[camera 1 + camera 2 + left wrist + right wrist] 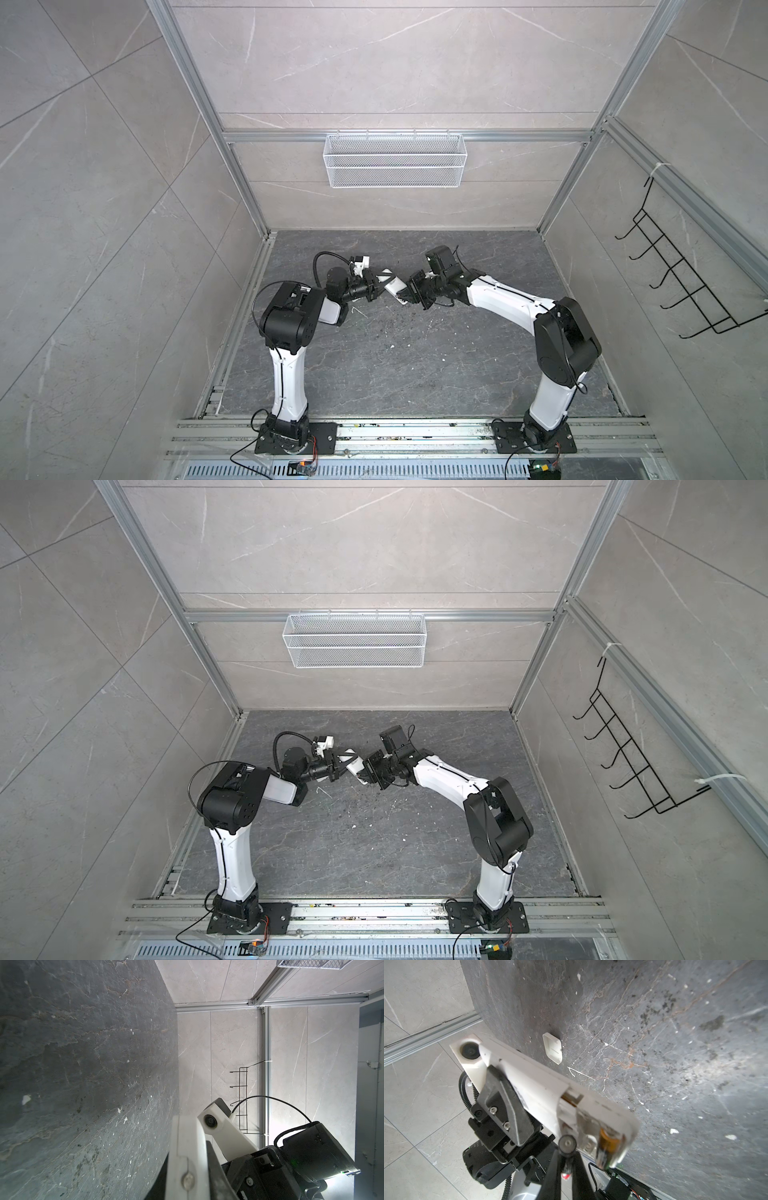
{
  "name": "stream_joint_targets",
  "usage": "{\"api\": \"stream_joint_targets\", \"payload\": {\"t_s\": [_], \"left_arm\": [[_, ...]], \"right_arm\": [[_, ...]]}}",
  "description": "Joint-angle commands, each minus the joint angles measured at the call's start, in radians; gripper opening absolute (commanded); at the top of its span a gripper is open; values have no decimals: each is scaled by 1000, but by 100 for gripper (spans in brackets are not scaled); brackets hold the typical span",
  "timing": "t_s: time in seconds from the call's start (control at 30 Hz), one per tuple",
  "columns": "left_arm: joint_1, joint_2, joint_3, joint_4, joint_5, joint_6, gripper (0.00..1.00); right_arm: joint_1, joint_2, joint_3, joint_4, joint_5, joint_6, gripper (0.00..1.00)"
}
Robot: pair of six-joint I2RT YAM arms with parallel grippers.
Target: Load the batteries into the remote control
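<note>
Showing the remote control (394, 286) held clear of the bench (415, 365), between your two arms, in both top views. Your left gripper (379, 287) has its fingers (504, 1103) clamped on the handset's body. Your right gripper (405, 297) meets the opposite end with its fingers closed almost together; you cannot tell from these views whether they pinch anything. In the right wrist view the back of the remote faces the camera, its compartment uncovered, with one battery (607, 1142), blurred, at the open end. A white cover (552, 1048) lies flat on the bench, apart from the remote
</note>
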Motion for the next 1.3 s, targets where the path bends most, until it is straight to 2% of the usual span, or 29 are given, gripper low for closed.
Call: {"api": "stream_joint_targets", "payload": {"t_s": [0.0, 0.43, 0.8, 1.27], "left_arm": [[4, -26, 15, 64, 30, -8, 0], [6, -31, 13, 63, 32, -10, 0], [8, -31, 13, 63, 34, -10, 0], [21, -38, 12, 55, 38, -11, 0]], "right_arm": [[-6, -37, -19, 0, -5, -5, 9], [-9, -18, -25, 13, -13, -6, 10], [-9, -22, -27, 17, -19, 6, 22], [-10, -64, -13, -28, -12, -29, 26]]}}
